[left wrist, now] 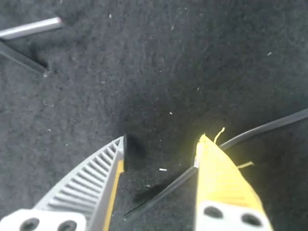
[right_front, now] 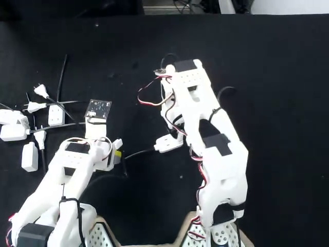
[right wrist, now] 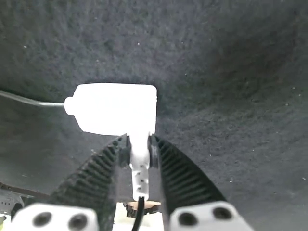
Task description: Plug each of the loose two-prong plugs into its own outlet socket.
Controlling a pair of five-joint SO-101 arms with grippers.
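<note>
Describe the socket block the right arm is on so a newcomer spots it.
On the black table, look to the middle, between the two arms, away from the white parts clustered at the left edge. The white socket block lies alone there, trailing a thin cable; the right gripper holds a white plug against it.

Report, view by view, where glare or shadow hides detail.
High view: the white rectangular socket block bleaches out against the black cloth table. Left wrist view: a deep shadow sits by the open left gripper, near the thin black cable. Right wrist view: glare blanks the socket block's face; the right gripper clamps a white plug.
</note>
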